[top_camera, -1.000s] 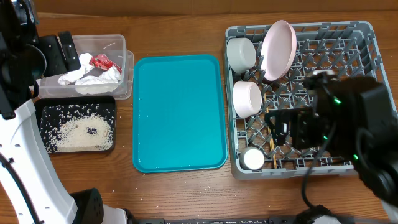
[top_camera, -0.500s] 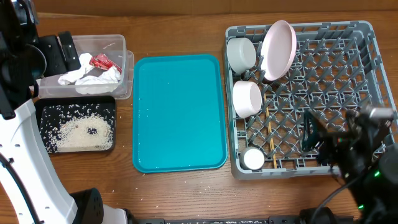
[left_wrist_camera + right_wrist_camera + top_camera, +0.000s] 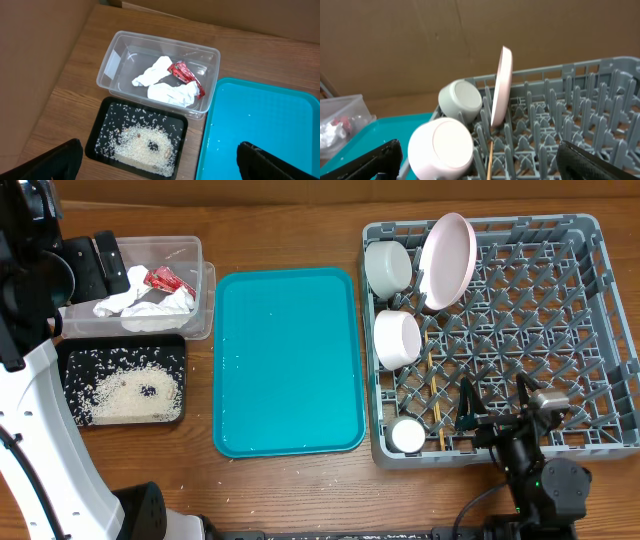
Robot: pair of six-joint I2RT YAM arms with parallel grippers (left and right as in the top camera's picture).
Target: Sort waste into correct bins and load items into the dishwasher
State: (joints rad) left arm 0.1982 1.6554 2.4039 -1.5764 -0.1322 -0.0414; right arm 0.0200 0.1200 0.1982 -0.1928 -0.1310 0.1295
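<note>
One chopstick is lying in the dish rack [image 3: 480,225], long axis running from the robot-side wall toward the far wall, just beside the white cup [image 3: 407,436]. The right gripper [image 3: 495,402] is hovering near it on its right, jaws spread and empty. The left gripper [image 3: 95,265], likewise spread and empty, is hanging well apart over the clear tub [image 3: 205,300].

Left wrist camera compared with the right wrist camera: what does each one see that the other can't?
Only the left wrist view shows the black tray with rice scraps in it. Only the right wrist view shows the grey dish rack, the upright pink plate, a greyish bowl and a white bowl on their sides, and a wooden chopstick. Both catch the teal tray and the clear tub with the napkin and red wrapper, the right view only at its left edge.
</note>
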